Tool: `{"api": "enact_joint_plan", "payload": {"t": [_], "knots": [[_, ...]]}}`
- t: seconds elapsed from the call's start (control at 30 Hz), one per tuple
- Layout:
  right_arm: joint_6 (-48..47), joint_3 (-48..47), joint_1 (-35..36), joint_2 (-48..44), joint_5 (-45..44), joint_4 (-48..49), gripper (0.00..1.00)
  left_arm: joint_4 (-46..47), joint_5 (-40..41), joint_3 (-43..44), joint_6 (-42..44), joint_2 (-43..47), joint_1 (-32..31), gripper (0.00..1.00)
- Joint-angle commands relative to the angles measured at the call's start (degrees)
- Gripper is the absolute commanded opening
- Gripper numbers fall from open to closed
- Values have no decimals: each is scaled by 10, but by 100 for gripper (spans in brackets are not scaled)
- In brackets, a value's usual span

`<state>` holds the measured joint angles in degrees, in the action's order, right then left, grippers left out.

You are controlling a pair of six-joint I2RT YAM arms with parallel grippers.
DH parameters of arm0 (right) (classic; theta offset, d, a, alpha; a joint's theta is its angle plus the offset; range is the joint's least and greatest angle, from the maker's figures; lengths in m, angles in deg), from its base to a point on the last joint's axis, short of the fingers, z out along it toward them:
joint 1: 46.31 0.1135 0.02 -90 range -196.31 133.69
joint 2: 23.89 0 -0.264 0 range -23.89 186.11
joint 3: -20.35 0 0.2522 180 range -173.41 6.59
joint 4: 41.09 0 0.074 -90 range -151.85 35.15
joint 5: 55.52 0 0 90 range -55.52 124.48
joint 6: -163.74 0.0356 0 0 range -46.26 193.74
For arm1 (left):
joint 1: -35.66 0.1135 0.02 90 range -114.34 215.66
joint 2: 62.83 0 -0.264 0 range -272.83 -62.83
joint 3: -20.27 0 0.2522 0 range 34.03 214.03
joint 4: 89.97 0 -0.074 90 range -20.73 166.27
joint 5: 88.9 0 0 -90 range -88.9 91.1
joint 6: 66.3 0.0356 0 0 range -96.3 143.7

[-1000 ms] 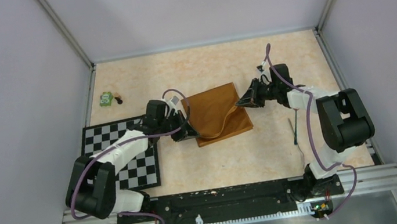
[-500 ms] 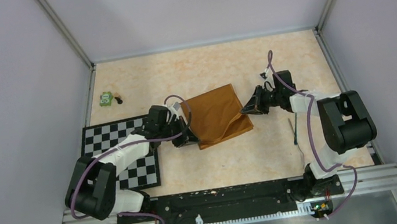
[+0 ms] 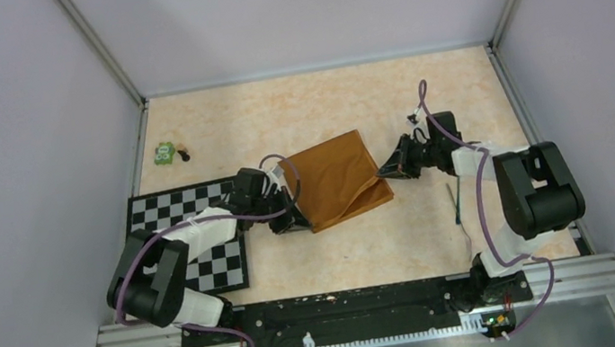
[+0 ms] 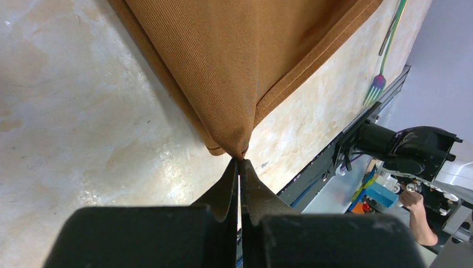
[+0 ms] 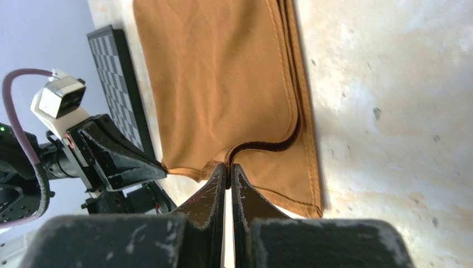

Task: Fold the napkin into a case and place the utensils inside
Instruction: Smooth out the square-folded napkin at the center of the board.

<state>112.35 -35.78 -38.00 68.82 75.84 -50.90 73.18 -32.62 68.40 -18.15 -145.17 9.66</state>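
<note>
The rust-orange napkin (image 3: 336,178) lies folded in layers at the table's middle. My left gripper (image 3: 297,222) is shut on its near left corner; the left wrist view shows the cloth (image 4: 240,56) pinched to a point at the gripper's tips (image 4: 241,161). My right gripper (image 3: 384,172) is shut on the upper layer's edge at the napkin's right side, seen in the right wrist view (image 5: 227,166) over the cloth (image 5: 223,84). One of the utensils (image 3: 455,203), a thin fork (image 4: 379,72), lies on the table right of the napkin. The cloth forms no case.
A black-and-white checkered mat (image 3: 194,235) lies under my left arm, its edge (image 5: 120,84) also showing in the right wrist view. A small green toy (image 3: 163,154) sits at the far left. Metal frame rails run along the table's sides and near edge.
The raised fold of the napkin has come down and the cloth lies flatter. My left gripper drew its corner nearer to me; my right gripper shifted slightly right with the edge.
</note>
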Motion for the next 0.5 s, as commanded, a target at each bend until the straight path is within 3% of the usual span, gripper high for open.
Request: {"api": "enact_joint_plan", "payload": {"t": [0.0, 0.2, 0.47], "knots": [[-24, 15, -10, -30, -17, 8, 0, 27, -26, -5, 9, -18, -4, 0], [-55, 21, -10, -32, -35, -21, 0, 17, -32, -7, 16, -12, -7, 10], [-114, 6, -10, -51, -87, -116, 0, -82, 1, 7, 48, 38, -6, 50]]}}
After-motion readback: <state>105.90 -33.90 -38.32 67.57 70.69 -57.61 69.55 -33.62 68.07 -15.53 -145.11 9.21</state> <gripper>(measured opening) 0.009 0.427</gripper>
